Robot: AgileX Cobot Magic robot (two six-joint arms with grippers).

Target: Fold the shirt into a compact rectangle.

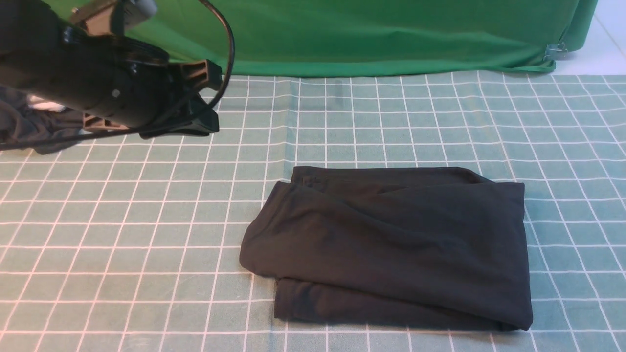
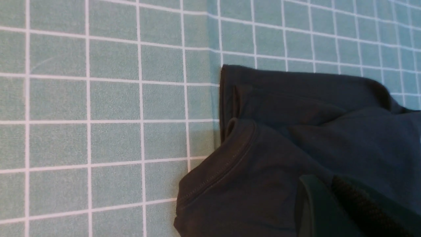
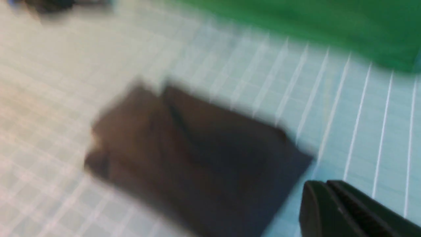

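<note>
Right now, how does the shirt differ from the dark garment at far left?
The shirt lies folded into a rough rectangle mid-table; the dark garment sits bunched at the far left edge. The shirt is in full view; the garment is partly hidden behind the left arm. Both are dark fabric.

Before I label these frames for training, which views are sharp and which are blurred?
Front view: sharp, the folded shirt and grid tablecloth crisp under even light. Left wrist view: sharp, collar stitching readable. Right wrist view: heavily motion-blurred, the shirt a dark smear and the grid lines streaked.
</note>
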